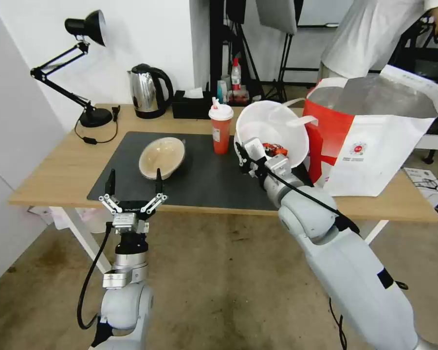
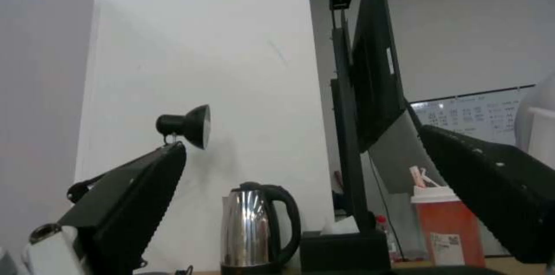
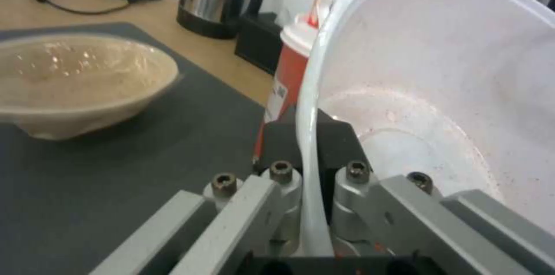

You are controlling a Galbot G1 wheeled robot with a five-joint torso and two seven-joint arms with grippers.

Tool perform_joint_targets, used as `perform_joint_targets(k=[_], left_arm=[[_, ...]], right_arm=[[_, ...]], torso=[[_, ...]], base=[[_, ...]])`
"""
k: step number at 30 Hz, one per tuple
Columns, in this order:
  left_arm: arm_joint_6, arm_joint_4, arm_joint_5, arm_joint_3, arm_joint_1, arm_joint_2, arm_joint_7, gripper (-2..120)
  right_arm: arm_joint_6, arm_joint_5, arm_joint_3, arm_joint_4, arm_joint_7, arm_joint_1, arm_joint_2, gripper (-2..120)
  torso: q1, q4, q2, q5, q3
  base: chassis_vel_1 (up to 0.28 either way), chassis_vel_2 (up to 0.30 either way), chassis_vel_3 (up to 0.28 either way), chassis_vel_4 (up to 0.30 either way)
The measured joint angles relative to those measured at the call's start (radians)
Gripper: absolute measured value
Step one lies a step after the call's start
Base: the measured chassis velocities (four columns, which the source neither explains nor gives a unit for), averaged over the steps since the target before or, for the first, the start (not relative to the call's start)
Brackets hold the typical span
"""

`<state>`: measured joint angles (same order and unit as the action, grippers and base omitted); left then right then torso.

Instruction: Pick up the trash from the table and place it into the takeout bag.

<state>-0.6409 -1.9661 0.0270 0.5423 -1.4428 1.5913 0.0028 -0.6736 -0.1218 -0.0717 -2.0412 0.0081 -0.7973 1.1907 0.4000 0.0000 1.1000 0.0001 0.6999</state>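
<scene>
The white plastic bowl (image 1: 277, 127) was held by the right tool (image 1: 250, 158), clamped on its near rim, w/ the rim seen pinched between the two pads in the right wrist view (image 3: 306, 153). The bowl was lifted off the table (image 1: 58, 170) and tipped steeply, its open side turned toward the robot, red crayfish scraps (image 1: 273, 148) lying low inside by the tool. It was seen just beside the takeout bag (image 1: 374, 141), which stood open at the table's right end, foil lining showing, approx. touching the bag's red side, though contact could not be confirmed. The red drink cup (image 1: 221, 129) w/ white lid stood upright on the dark grey mat (image 1: 199, 180), just left of the bowl. The beige bowl (image 1: 162, 156) rested further left on the mat, tilted, well apart from the cup. The left tool (image 1: 134, 187) was held wide open, fingers pointing up, at the near table edge in front of the beige bowl, gripping nothing. At the back of the table a steel kettle (image 1: 150, 90), a black tissue box (image 1: 191, 105) and a black desk lamp (image 1: 85, 73) were seen.
</scene>
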Motion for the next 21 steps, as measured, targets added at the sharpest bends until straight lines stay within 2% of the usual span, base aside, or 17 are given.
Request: perform_joint_targets(k=[21], left_arm=[[-0.003, 0.026, 0.007, -0.008, 0.006, 0.001, -0.001, 100]], right_arm=[[-0.03, -0.081, -0.02, -0.103, -0.023, 0.107, -0.086, 0]], torso=[[0.0, 0.0001, 0.0, -0.0001, 0.0]], base=[[0.0, 0.0, 0.0, 0.0]])
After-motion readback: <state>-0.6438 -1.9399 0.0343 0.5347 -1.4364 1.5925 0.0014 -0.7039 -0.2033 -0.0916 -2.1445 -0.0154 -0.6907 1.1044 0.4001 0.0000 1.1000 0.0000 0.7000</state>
